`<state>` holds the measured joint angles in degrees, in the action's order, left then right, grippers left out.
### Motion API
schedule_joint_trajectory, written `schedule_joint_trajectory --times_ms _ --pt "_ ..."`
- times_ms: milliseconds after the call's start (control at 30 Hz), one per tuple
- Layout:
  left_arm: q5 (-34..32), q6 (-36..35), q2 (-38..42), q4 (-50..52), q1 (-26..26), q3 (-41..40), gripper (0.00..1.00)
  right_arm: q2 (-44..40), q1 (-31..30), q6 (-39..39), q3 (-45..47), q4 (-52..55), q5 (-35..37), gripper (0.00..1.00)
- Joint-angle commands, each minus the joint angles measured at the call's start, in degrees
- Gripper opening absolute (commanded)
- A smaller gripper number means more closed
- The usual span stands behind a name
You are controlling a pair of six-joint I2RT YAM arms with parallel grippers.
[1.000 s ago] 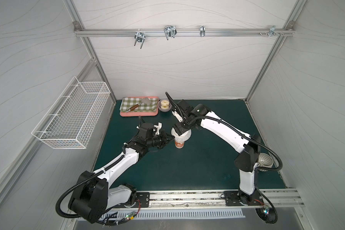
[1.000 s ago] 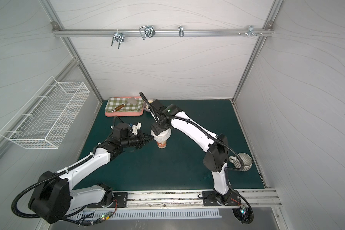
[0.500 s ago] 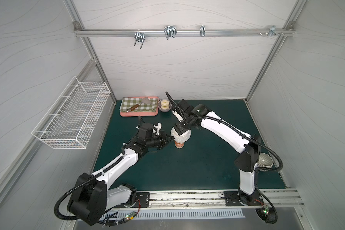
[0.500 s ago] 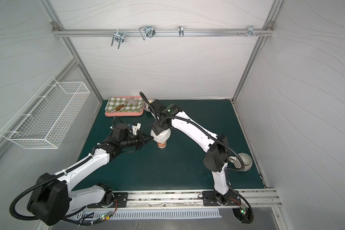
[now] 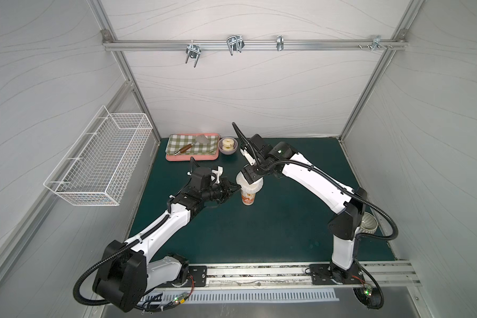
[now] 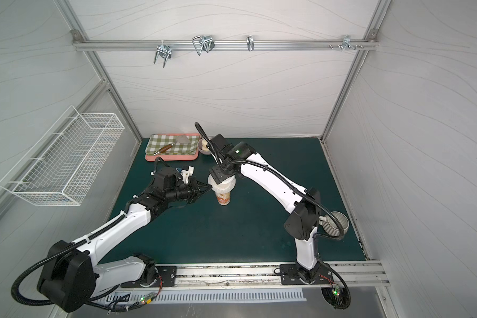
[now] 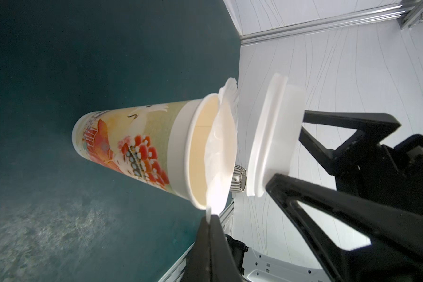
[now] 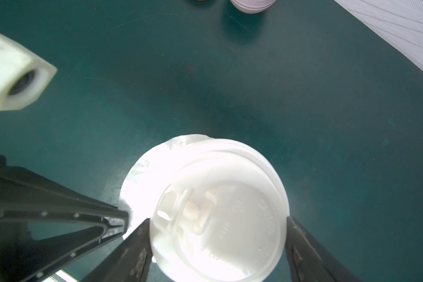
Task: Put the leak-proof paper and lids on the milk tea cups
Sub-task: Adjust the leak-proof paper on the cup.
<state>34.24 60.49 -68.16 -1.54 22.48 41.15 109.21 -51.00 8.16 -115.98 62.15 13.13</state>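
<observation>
Mid-tabletop (image 5: 287,220): milk tea cup (image 5: 249,197) upright, long axis vertical, mouth up, pinkish base down. Over mouth, leak-proof paper (image 7: 224,144) lies tilted, cream inside partly showing. At cup's 9 o'clock, left gripper (image 7: 210,221), jaws together, pinching paper's edge. Just above paper, right gripper (image 8: 215,222), jaws clamped on white lid (image 8: 232,212), lid level, clear of paper.

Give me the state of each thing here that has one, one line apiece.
Cup, upright, mouth partly covered.
Paper, askew over the cup's mouth, one edge pinched.
Lid, held above the cup, not yet on.
Left hand, shut on the paper's edge.
Right hand, closed around the lid.
Bowl, upright, something cream inside.
Mug, upright.
</observation>
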Motion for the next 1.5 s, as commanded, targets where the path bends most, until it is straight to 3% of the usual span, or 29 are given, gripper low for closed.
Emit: schedule_joint_trajectory --times_ms 0,500,1467 --pt "-0.4 0.95 -0.91 -1.45 -0.42 2.78 0.0 -2.11 0.38 0.5 -1.43 0.66 0.28 0.82" --pt "0.04 0.95 -0.69 -1.37 -1.47 1.58 0.0 0.19 0.29 0.48 -0.5 0.52 -4.37 0.81" --pt "0.21 0.59 -0.39 -1.02 -1.65 0.34 0.0 3.41 -0.08 -0.36 1.27 -0.01 -3.9 0.82"
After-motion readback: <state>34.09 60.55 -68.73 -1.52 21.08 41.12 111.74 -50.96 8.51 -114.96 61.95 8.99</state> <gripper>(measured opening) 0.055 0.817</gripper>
